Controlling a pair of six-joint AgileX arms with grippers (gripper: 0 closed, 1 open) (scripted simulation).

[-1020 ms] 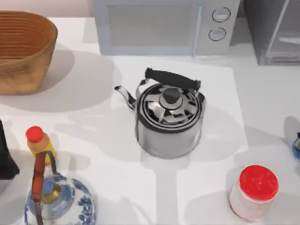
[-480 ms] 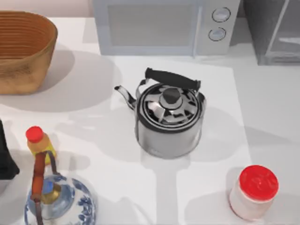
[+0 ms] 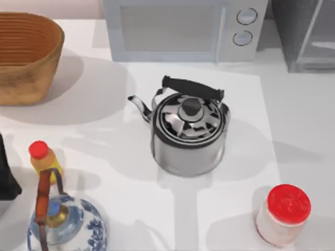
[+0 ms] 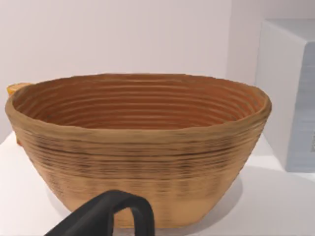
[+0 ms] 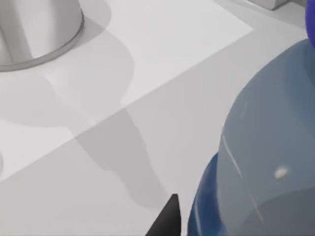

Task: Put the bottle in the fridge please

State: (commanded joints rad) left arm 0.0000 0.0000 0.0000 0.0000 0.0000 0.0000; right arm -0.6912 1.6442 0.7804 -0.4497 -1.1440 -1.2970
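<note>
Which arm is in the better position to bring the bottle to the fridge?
Probably the right arm. The blue bottle sits close against its wrist camera, beside a dark fingertip, and the fridge stands at the table's right. The left arm faces the basket.

Kettle [image 3: 189,133] mid-table — microwave [image 3: 183,29] behind, basket [image 3: 26,55] far left.

Shiny silver kettle [image 3: 188,133] with black handle and black knob. Tan brown ribbed basket [image 3: 26,55], more orange inside. Yellow bottle [image 3: 44,162] with red cap. White jar [image 3: 282,214] with red lid. Teapot [image 3: 65,225] in white with blue pattern. Pale grey microwave [image 3: 183,29]; dark grey fridge [image 3: 303,31]. Translucent blue bottle [image 5: 266,162]. White table [image 3: 104,104].
</note>
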